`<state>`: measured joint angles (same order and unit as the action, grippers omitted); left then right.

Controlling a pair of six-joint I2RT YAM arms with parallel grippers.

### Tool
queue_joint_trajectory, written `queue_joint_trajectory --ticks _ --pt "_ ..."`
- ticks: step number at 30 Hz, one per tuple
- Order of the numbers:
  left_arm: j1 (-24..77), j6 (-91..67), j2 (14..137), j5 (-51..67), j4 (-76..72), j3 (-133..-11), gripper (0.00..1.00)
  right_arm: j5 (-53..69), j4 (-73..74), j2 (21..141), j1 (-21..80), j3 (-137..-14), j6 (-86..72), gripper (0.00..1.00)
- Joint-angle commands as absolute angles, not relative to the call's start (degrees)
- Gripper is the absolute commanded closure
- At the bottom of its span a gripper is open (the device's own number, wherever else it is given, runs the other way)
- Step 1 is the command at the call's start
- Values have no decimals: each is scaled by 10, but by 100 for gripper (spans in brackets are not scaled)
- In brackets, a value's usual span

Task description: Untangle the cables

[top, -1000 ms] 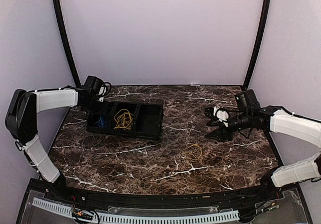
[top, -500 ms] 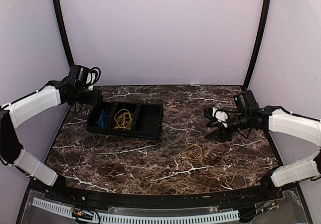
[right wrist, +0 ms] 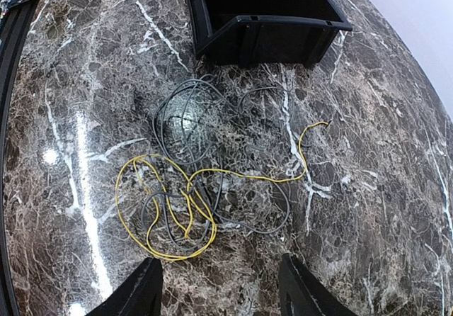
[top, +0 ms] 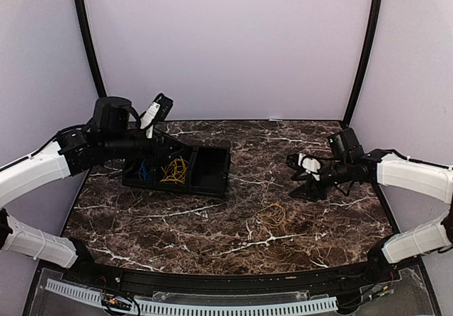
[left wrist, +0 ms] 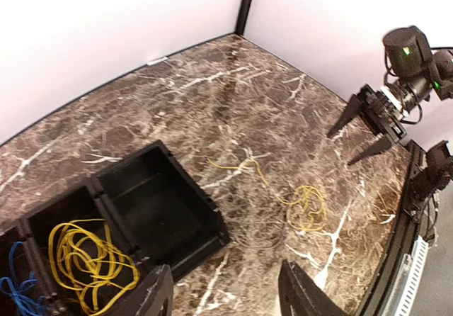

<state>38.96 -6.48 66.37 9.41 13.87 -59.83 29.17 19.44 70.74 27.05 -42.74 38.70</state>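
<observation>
Here, a black tray [top: 212, 167] sits near the table's far left corner. It holds a blue cable [top: 144, 169] in its left compartment and a yellow cable [top: 173, 168] in the middle one. Right of centre, nearer the front edge, a second yellow cable [right wrist: 170, 210] lies tangled with a grey cable [right wrist: 187, 117]. The left gripper [left wrist: 225, 284], above the tray, and the right gripper [right wrist: 219, 288], near the right edge, are both partly open and hold nothing.

Overhead from the near side, wrist views angled down closer, all sharing loose yellow cable [top: 271, 214]

White arm shells [top: 35, 174], black joints [top: 110, 114], black hands [top: 296, 176]
</observation>
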Motion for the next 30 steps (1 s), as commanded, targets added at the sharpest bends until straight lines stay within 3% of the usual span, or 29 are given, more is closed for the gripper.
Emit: queue_joint_trajectory --ticks 1,9,18,25,30 --pt "466 -94 698 94 62 -549 48 279 226 715 270 -458 398 42" --pt "573 -123 839 27 -13 -546 50 271 357 764 270 -500 427 46" --pt "595 -234 988 -14 -69 -601 57 296 348 826 282 -529 403 46" --pt "597 -292 1022 -27 -110 -604 55 274 329 896 326 -565 398 44" --pt "600 -290 1038 -12 -127 -606 55 270 331 945 339 -590 395 50"
